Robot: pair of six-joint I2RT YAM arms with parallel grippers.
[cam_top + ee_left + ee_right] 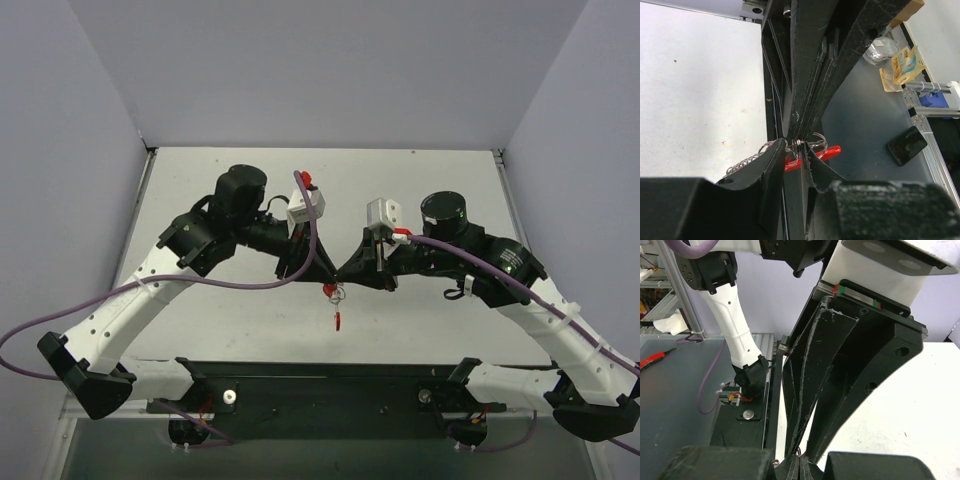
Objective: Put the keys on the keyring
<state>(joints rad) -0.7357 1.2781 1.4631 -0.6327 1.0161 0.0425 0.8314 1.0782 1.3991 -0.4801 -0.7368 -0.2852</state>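
Observation:
Both grippers meet tip to tip above the middle of the white table [430,330]. My left gripper [326,279] [792,150] is shut on the keyring: its red arc [829,151] sticks out to the right of the fingers, its grey coiled band [742,164] to the left, and small silver rings [816,142] sit at the tips. My right gripper [342,277] [801,461] is shut, its fingers pressed together on a tiny silver-and-red piece that looks like a key, mostly hidden. A small red tag [338,320] dangles below the joined tips.
The black base rail [330,385] runs along the near edge. Off the table, a dark phone-like object [906,145] and some packets [902,65] lie on a grey bench. A red-handled tool [652,359] lies at the far left of the right wrist view.

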